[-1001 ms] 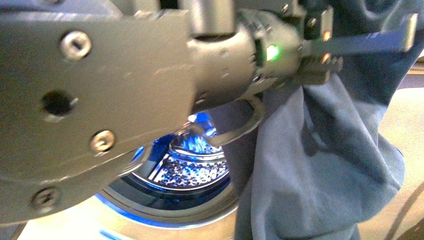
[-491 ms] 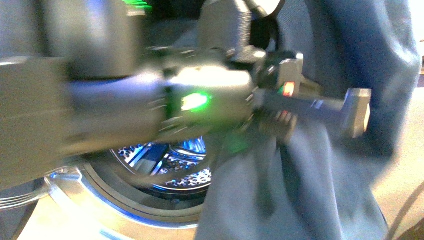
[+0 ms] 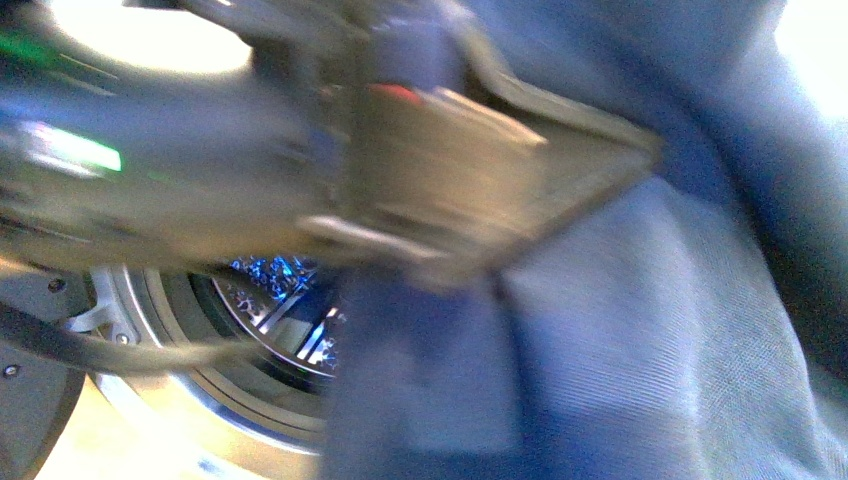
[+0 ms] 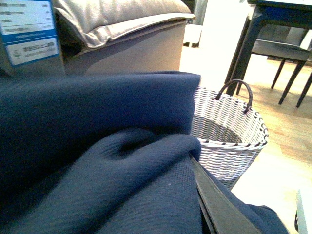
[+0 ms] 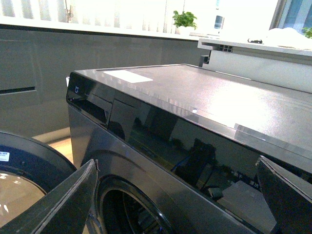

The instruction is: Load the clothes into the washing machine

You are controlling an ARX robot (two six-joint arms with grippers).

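The clothes (image 3: 640, 340) are a slate-blue garment hanging in long folds over the right half of the front view. My left gripper (image 3: 560, 180), badly blurred, is shut on their top. In the left wrist view the clothes (image 4: 97, 161) fill most of the frame and bunch over one dark finger (image 4: 219, 204). The washing machine (image 3: 150, 330) shows at lower left, its steel drum (image 3: 280, 300) lit blue behind the cloth's edge. In the right wrist view my right gripper (image 5: 178, 200) stands open and empty in front of the washing machine (image 5: 195, 102), above its porthole (image 5: 126, 209).
A white wicker basket (image 4: 229, 131) with a dark handle stands on the floor beside the garment. Behind it are beige padded fabric (image 4: 122, 19), a blue label (image 4: 29, 34) and dark table legs (image 4: 253, 44). The washer's open door (image 5: 24, 165) hangs beside the porthole.
My left arm has swung across the front view with the clothes. The garment now hangs further left and covers the right part of the porthole.
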